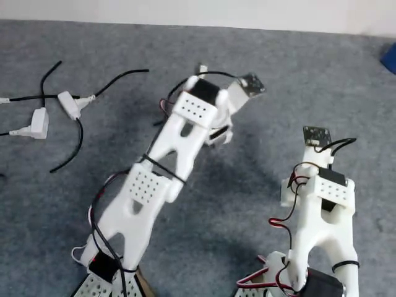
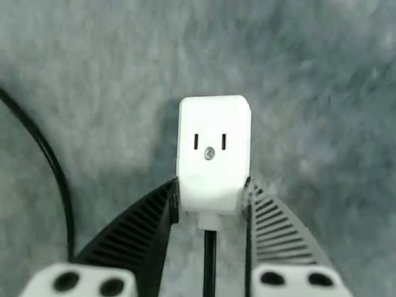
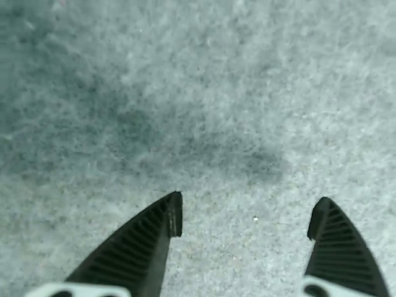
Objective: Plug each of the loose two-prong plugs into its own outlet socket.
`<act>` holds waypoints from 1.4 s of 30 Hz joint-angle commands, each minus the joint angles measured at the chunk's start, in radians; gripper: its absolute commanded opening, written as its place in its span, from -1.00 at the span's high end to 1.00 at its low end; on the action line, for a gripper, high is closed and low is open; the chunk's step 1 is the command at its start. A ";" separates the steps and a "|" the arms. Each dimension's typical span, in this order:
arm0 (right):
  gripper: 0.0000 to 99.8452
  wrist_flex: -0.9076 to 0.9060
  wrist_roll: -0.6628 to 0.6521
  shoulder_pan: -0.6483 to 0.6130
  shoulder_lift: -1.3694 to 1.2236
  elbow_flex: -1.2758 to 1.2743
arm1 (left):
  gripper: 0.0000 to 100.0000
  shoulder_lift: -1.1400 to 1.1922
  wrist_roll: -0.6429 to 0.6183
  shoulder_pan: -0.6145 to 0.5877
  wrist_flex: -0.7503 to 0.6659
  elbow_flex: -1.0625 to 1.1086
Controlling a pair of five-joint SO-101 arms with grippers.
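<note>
Black ribbed fingers (image 2: 154, 223) of my left gripper (image 2: 210, 192) are clenched on the white outlet socket (image 2: 213, 148), one finger on each side of its lower end. The socket face points at the wrist cam: two slots, with a screw between and just below them, and no plug in the slots. Its socket cord (image 2: 210, 260) is black and runs back out between the fingers. Behind it is the grey carpet-like mat (image 2: 322, 74), with a shadow beside the socket. I can't tell whether the socket is lifted clear or resting on the mat. A second black cord (image 2: 52, 167) curves over the mat off to one side, apart from the socket.

Right gripper (image 3: 249, 210) is released, jaws wide open over the mat, with a soft shadow on the mat past the tips.

From the high cam, my left arm (image 1: 161, 167) stretches diagonally from its base at the near edge toward the middle of the table. The right arm (image 1: 322, 210) stands folded close to its own base, well apart from the left one.

Far over on the left side of the table, one white connector piece (image 1: 38, 122) lies on the mat. Another white piece (image 1: 69, 105) lies just beside it. Both are on black leads (image 1: 77, 145) that loop around them. I can't tell from here which is a plug and which a socket, or whether any are mated. They are well apart from both arms.
</note>
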State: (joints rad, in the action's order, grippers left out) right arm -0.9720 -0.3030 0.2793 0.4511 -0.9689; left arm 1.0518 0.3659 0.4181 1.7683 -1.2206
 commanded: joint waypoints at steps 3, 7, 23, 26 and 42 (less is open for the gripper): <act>0.36 -0.019 -0.018 -0.004 0.024 0.008 | 0.99 -0.314 -0.005 0.019 0.020 0.530; 0.36 -0.053 -0.021 -0.008 0.022 0.013 | 0.99 -0.568 -0.003 0.042 0.018 0.868; 0.36 -0.058 -0.038 -0.012 0.024 0.005 | 0.99 -1.110 0.216 0.013 -0.221 1.643; 0.36 -0.059 -0.060 -0.012 0.024 0.004 | 0.99 -1.110 0.229 -0.068 -0.221 1.554; 0.36 -0.094 -0.057 -0.054 0.025 0.002 | 0.73 -0.906 0.374 -0.403 -0.379 1.254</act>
State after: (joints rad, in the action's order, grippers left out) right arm -1.0441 -0.3521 0.2578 0.4511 -0.9689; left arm 0.1082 0.7296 0.0238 1.4124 0.0713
